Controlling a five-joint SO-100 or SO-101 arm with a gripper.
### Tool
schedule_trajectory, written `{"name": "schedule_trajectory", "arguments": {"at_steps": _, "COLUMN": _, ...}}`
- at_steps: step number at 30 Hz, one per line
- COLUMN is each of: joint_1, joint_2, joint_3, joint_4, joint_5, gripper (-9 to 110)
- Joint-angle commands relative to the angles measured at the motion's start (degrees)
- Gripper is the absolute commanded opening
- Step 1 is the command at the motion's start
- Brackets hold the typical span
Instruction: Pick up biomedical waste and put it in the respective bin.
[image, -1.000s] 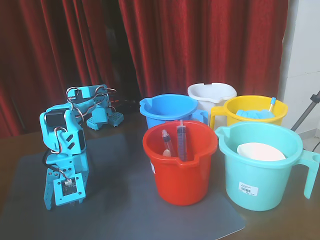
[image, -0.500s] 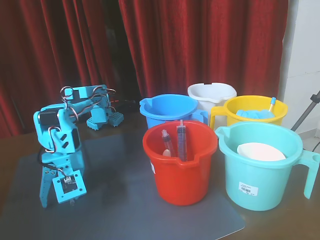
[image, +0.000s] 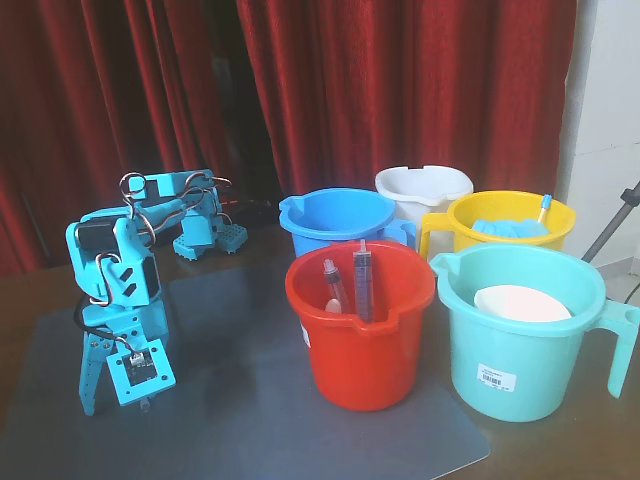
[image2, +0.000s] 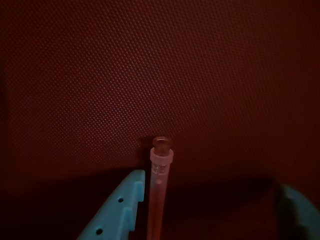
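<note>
In the wrist view the biomedical waste (image2: 159, 190), a thin translucent tube with a small collar at its far end, lies on the dark textured mat. It rests against the inner edge of the left blue finger (image2: 122, 210). The other finger (image2: 299, 212) shows dimly at the bottom right, far from the tube. My gripper (image2: 210, 182) is open around it. In the fixed view the gripper (image: 115, 403) points down at the grey mat (image: 250, 420) on the left, and I cannot make out the tube there. The red bin (image: 360, 325) stands right of the arm.
The red bin holds two syringes (image: 362, 285) with dark fluid. Behind and beside it stand a blue bin (image: 335, 222), a white bin (image: 423, 190), a yellow bin (image: 512, 222) and a teal bin (image: 520, 335). A red curtain hangs behind.
Over the last second the arm swung a little to the left and kept its gripper down at the mat. In the last half second it barely moved.
</note>
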Motion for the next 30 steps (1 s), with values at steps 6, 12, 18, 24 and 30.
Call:
{"name": "schedule_trajectory", "arguments": {"at_steps": 6, "joint_1": 1.7, "joint_2": -1.0, "joint_3": 0.7, "joint_4": 5.5, "joint_5": -0.2, "gripper": -1}}
{"name": "schedule_trajectory", "arguments": {"at_steps": 12, "joint_1": 1.7, "joint_2": -0.9, "joint_3": 0.7, "joint_4": 5.1, "joint_5": 0.2, "gripper": 0}}
{"name": "schedule_trajectory", "arguments": {"at_steps": 18, "joint_1": 1.7, "joint_2": 1.2, "joint_3": -8.8, "joint_4": 10.0, "joint_5": 0.5, "gripper": 0}}
{"name": "schedule_trajectory", "arguments": {"at_steps": 24, "joint_1": 0.8, "joint_2": 8.0, "joint_3": -23.3, "joint_4": 21.2, "joint_5": 7.0, "gripper": 0}}
{"name": "schedule_trajectory", "arguments": {"at_steps": 30, "joint_1": -6.7, "joint_2": 24.2, "joint_3": -14.9, "joint_4": 21.1, "joint_5": 16.1, "gripper": 0}}
